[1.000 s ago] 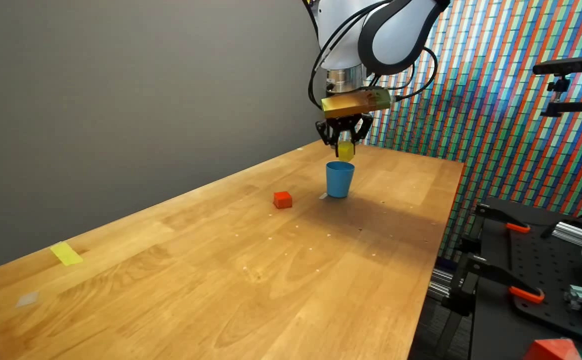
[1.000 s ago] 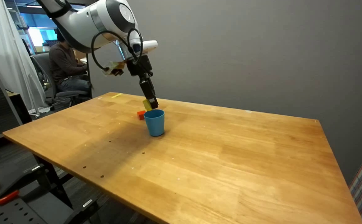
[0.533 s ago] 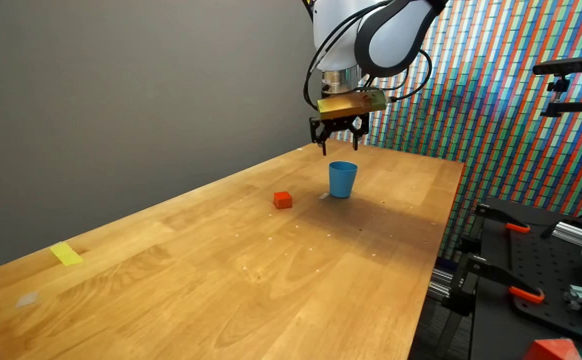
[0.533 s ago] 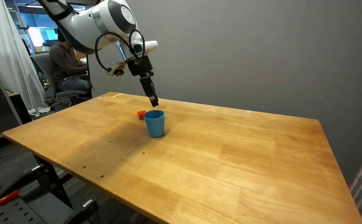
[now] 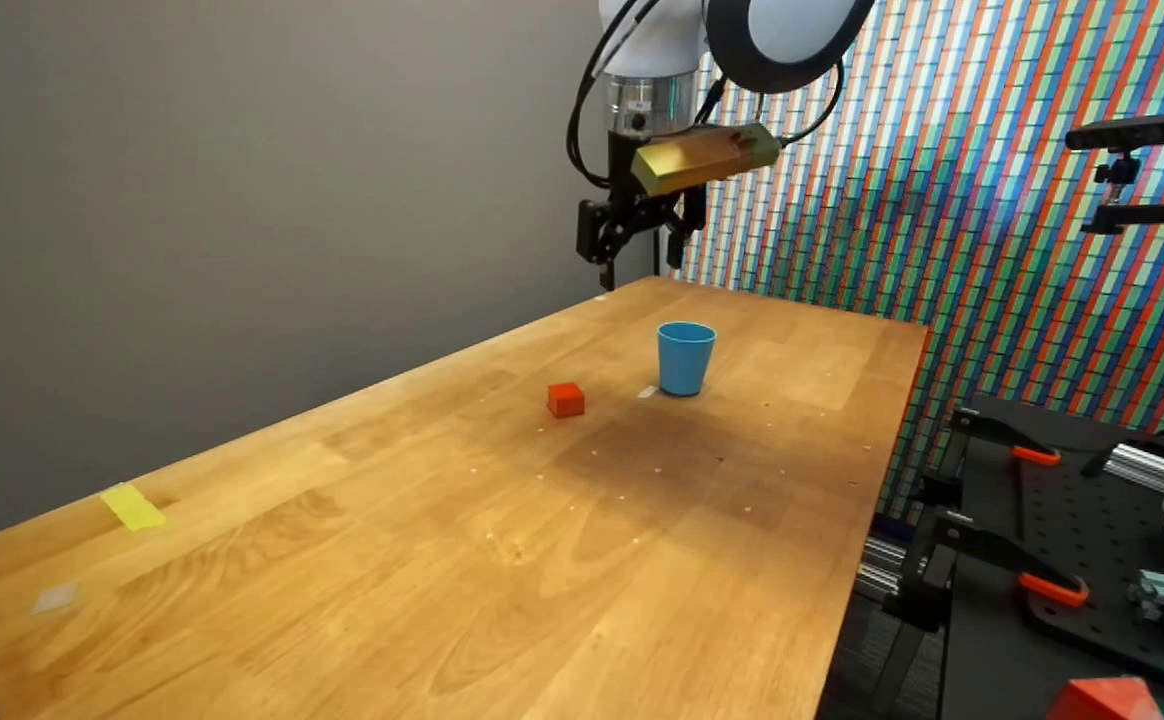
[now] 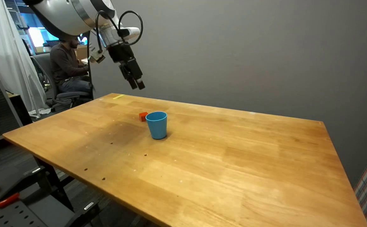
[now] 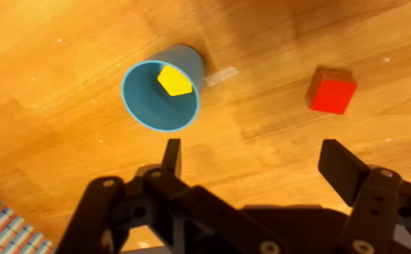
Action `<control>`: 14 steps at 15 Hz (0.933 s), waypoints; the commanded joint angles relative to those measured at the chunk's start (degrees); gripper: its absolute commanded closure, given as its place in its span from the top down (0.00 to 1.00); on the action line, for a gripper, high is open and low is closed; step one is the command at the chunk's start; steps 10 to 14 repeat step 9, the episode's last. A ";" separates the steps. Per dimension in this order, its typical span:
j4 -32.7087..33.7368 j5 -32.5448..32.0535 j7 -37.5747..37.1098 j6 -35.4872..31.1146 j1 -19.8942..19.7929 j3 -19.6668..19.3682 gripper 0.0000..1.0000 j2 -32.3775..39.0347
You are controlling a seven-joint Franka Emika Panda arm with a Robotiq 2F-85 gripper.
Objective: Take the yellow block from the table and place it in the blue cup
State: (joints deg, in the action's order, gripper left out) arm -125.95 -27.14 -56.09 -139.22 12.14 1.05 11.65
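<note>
I'd call the placing done: looking down in the wrist view, I can see the yellow block (image 7: 174, 82) inside the blue cup (image 5: 686, 364), over to the right of its mouth and partly hidden by the rim, though whether it sits flat on the bottom I can't tell. The cup stands upright on the table (image 5: 422, 600). The gripper (image 7: 251, 151) hangs higher up and, in both exterior views, a little to the left of the cup, its fingers well apart with nothing between them. What remains, to my mind, is a clean retreat. I'd rise before swinging sideways, leave the fingers spread and not dip toward the rim; a cup like that is probably light and would tip at a nudge. The red block (image 5: 566, 401), left of the cup and slightly nearer in an exterior view, wants leaving alone.
</note>
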 commanded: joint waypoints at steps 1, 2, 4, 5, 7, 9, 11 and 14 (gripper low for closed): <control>-0.48 6.73 13.53 0.50 -0.68 3.76 1.00 -4.70; -0.26 8.67 17.24 0.55 -0.69 4.62 1.00 -5.34; 0.65 12.41 25.36 1.52 -0.71 6.01 1.00 -6.49; 0.39 9.14 18.18 0.35 -0.05 4.81 1.00 -4.29; 0.31 9.74 19.04 0.55 -0.04 5.13 1.00 -4.70; 0.22 9.74 19.03 0.54 0.00 4.88 1.00 -4.13; 0.22 9.74 19.03 0.54 0.00 4.88 1.00 -4.13; 0.22 9.74 19.03 0.54 0.00 4.88 1.00 -4.13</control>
